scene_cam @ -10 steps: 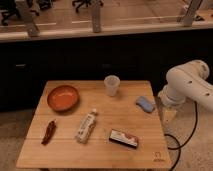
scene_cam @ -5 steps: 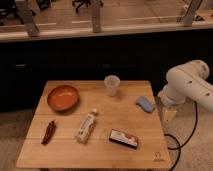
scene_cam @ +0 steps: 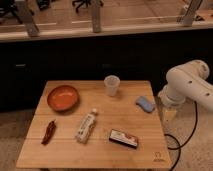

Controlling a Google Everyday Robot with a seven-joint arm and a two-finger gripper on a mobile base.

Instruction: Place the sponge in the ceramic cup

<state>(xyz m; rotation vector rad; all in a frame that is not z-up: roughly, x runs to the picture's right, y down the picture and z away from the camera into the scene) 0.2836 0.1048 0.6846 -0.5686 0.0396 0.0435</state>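
The light-blue sponge lies flat on the wooden table near its right edge. Standing upright toward the back middle of the table is the pale ceramic cup, to the left of the sponge and farther back. My gripper hangs from the white arm just off the table's right edge, a little right of the sponge and not touching it.
An orange bowl sits at the back left. A white bottle lies on its side mid-table, a black-and-red box lies near the front, and a dark red chili-like item is at the left. A black cable hangs beside the right edge.
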